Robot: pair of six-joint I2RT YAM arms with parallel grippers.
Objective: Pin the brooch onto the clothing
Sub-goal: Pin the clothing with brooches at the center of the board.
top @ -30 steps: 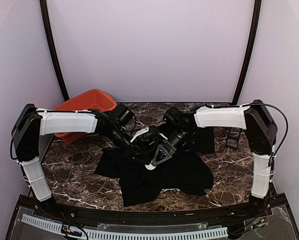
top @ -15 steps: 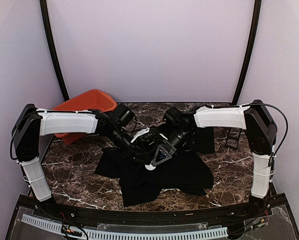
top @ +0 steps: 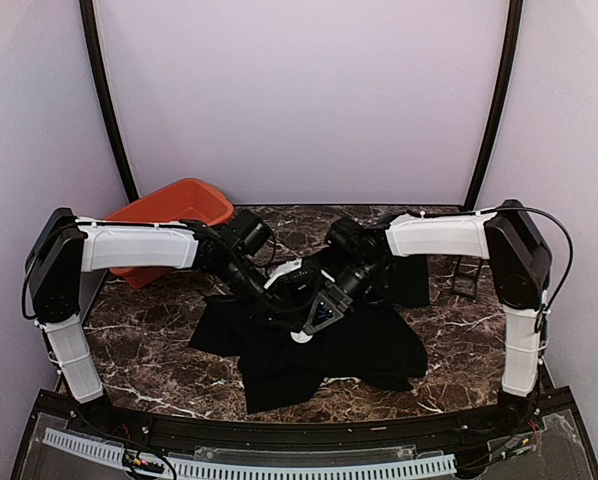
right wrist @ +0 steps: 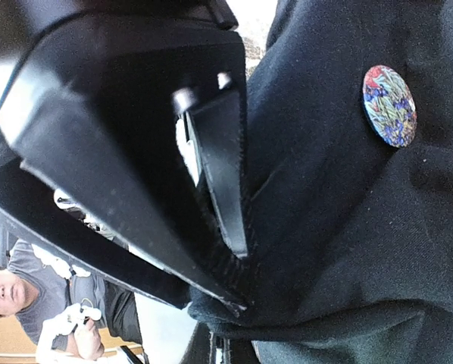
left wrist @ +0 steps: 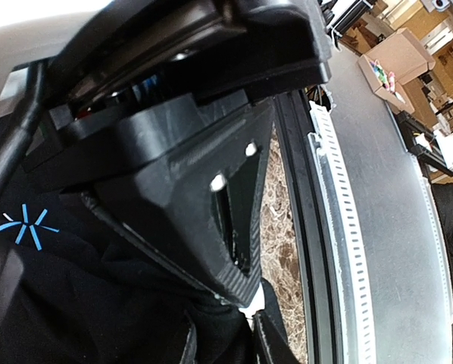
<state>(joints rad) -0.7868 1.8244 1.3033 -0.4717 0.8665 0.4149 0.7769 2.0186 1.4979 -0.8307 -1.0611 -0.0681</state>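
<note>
The clothing, a black T-shirt (top: 364,345), lies crumpled mid-table, and its light-blue starburst print (left wrist: 26,224) shows in the left wrist view. The brooch (right wrist: 389,105), a small round disc with a colourful flowery face, sits on the shirt cloth in the right wrist view. Both grippers meet over the shirt's middle, wrist to wrist. My left gripper (top: 297,318) (left wrist: 226,343) is partly closed on a bunch of shirt cloth that fills the gap between its fingers. My right gripper (top: 314,325) (right wrist: 217,350) is shut on a raised fold of the shirt below the brooch.
An orange-red bin (top: 174,212) stands at the back left. A small black stand-like object (top: 466,277) sits at the right, beside the right arm's elbow. The table's black front rail (top: 279,437) runs along the near edge, close to the shirt's hem.
The left jaws have closed a touch. Both arms and the shirt have hardly moved.
</note>
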